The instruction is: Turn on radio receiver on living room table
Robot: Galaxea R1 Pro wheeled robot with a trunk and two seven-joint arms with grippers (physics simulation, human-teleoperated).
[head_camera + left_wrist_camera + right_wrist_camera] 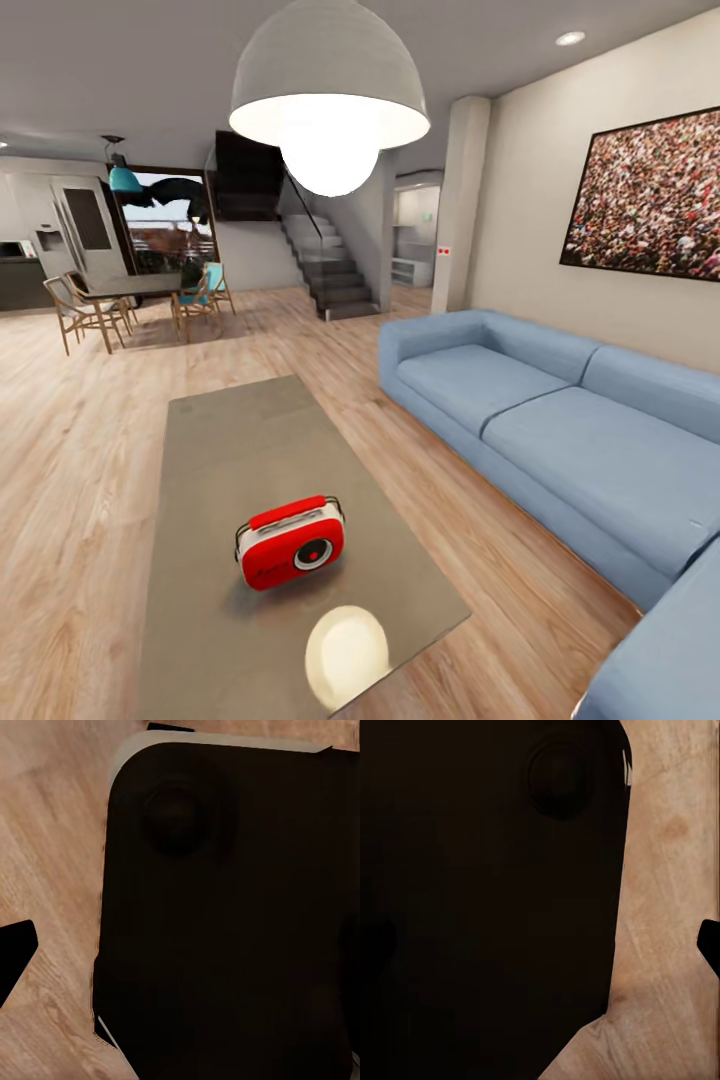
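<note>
The light blue fabric sofa (560, 420) is cut off by the head view's right and lower edges. The low matte grey-taupe table (250, 440) runs off the lower edge. In both wrist views a large dark rounded body (232, 915) hides most of the wood plank floor (45, 832); gripper state cannot be determined.

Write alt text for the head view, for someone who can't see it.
A small red and white radio sits on a long grey coffee table in a living room with wood plank floor. A light blue sofa runs along the right, a white globe lamp hangs overhead, and a dining table and staircase stand at the back.
</note>
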